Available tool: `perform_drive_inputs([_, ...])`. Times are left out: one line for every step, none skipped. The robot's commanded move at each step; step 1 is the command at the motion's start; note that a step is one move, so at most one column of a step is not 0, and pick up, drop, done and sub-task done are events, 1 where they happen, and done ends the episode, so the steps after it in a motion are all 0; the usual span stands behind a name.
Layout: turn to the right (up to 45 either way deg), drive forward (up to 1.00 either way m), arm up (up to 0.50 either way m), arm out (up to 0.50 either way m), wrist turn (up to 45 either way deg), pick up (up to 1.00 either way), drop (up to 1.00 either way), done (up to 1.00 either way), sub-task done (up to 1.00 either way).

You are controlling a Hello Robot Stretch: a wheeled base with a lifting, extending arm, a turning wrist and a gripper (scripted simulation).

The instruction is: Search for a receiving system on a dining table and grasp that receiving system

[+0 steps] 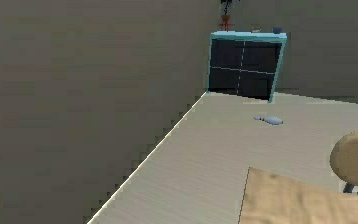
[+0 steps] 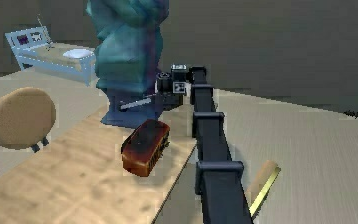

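A small reddish-brown box with a dark top (image 2: 147, 148), shaped like a tabletop radio, lies on the light wooden dining table (image 2: 67, 180). The dark arm (image 2: 215, 150) rises along the table's right edge to its two white squares (image 2: 180, 76). Left of them the gripper (image 2: 139, 101) reaches toward the base of a large teal statue (image 2: 130, 50) that stands on the table beyond the box. With the statue right behind the fingers, I cannot tell whether the gripper holds anything. A corner of the same wooden table (image 1: 297, 200) shows at the forward view's bottom right.
A round-backed wooden chair (image 2: 22, 115) stands at the table's left side, its back also in the forward view (image 1: 353, 155). A teal cabinet with dark doors (image 1: 245, 65) stands against the far wall, a small white thing (image 1: 271, 120) on the floor before it. A pale blue bed (image 2: 52, 55) lies far left.
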Motion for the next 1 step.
perform_drive_inputs([0.0,0.0,-0.3,0.0,0.0,0.0,0.0,0.0,0.0])
